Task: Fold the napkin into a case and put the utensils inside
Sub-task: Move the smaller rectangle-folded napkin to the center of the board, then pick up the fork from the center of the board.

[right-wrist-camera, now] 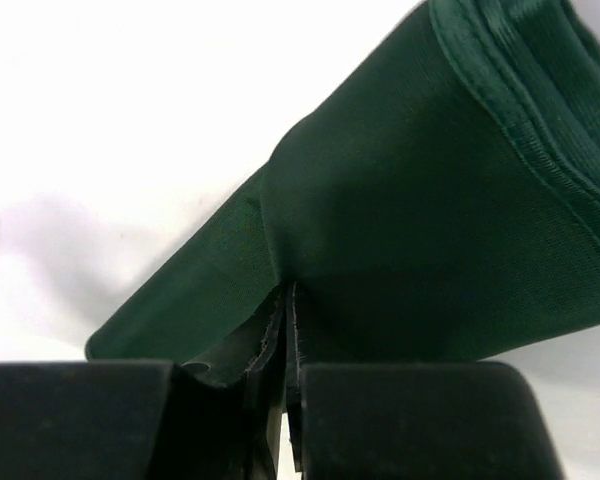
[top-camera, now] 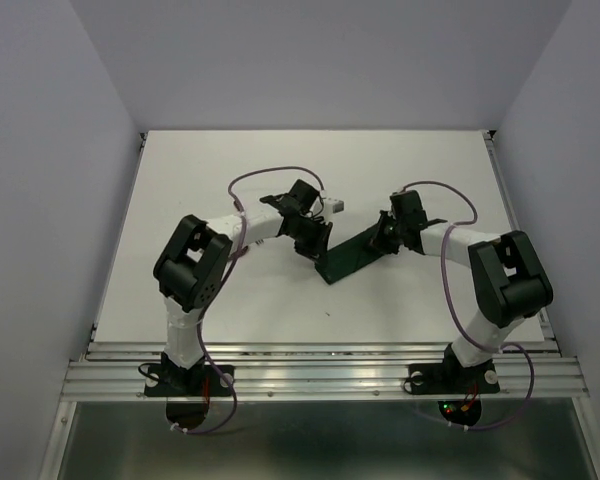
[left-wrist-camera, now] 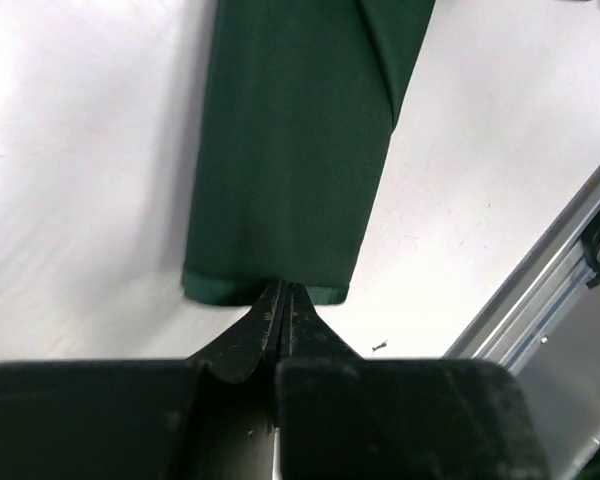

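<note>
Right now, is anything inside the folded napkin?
Only cloth shows: the napkin is folded into a narrow strip, the left gripper and right gripper each shut on an edge. The utensils are partly visible on the table by the left arm; the layers hide any contents.

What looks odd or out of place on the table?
A tiny dark speck lies on the white table beside one end of the napkin; too small to identify. The napkin itself looks neatly folded.

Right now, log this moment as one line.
left gripper: shut on dark green cloth napkin | right gripper: shut on napkin | napkin: folded narrow | utensils: partly seen on table by left arm
</note>
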Controlling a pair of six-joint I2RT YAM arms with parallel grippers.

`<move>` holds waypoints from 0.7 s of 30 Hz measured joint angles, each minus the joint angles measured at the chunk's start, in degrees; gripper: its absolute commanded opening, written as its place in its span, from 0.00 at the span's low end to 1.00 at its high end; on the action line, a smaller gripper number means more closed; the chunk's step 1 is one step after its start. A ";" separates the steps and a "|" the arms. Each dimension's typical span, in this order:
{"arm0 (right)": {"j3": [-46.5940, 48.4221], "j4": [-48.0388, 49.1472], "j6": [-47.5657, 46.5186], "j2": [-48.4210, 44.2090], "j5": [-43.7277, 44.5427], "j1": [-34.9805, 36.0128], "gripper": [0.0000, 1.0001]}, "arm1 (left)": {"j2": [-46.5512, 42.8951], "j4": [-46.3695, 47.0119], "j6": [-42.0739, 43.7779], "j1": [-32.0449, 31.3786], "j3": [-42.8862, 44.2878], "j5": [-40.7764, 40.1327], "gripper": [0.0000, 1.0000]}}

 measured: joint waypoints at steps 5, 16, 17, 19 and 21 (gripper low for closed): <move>3.89 -3.10 -2.78 -0.48 1.09 0.00 0.24 | -6.03 -3.82 1.14 2.60 5.09 -4.20 0.28; 8.55 -8.52 -6.71 -11.30 3.85 0.00 0.82 | -12.22 -4.55 -5.55 15.78 9.79 -13.44 0.43; 8.50 -8.92 -6.75 -11.74 4.26 0.00 0.84 | -12.22 -4.44 -6.45 17.05 9.33 -13.92 0.48; 7.74 -9.60 -7.17 -13.64 5.66 0.00 0.86 | -12.85 -3.63 -9.64 23.08 5.38 -17.55 0.67; 6.58 -10.12 -7.26 -14.71 6.32 0.00 0.87 | -13.57 -3.67 -12.31 27.10 0.92 -20.87 0.71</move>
